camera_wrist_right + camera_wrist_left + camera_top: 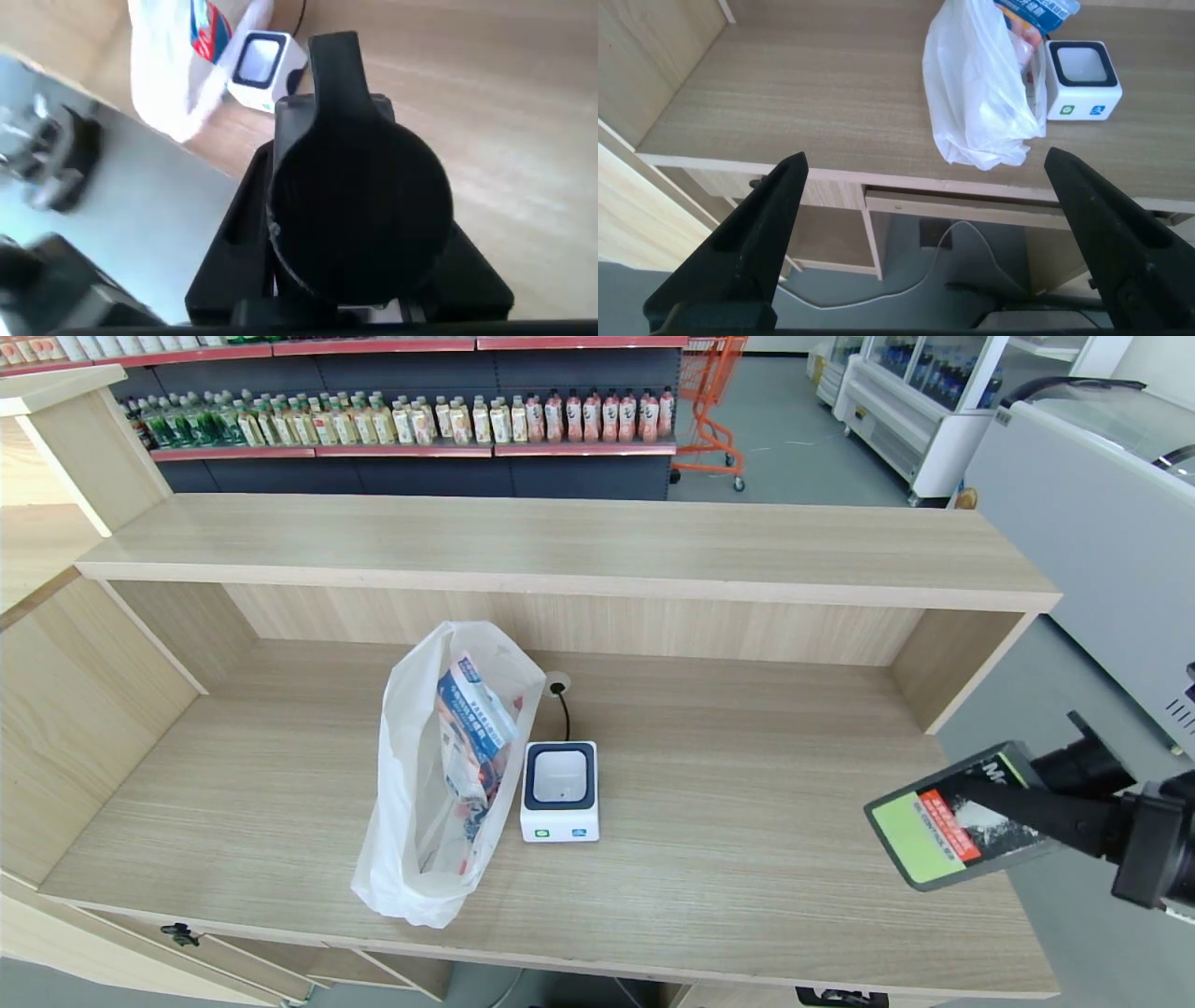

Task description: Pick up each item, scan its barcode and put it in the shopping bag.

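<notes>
A white shopping bag (411, 821) stands open on the wooden counter (747, 803), with a blue-and-white packet (471, 723) inside. Just right of it sits the white barcode scanner (559, 791), window facing up. My right gripper (1036, 784) is off the counter's right front corner, shut on a dark box (952, 817) with a green and red label, held tilted above the counter edge. The left gripper (926, 168) hangs open and holds nothing, above and in front of the counter's front edge, with the bag (980, 93) and scanner (1081, 79) beyond it. The right wrist view shows the scanner (260, 58) and bag (173, 65) past the held box.
A raised ledge (560, 546) runs along the counter's back, with wooden side walls at both ends. The scanner's cable (564, 709) goes into a hole behind it. A white freezer (1083, 523) stands to the right. Bottle shelves (411, 420) lie beyond.
</notes>
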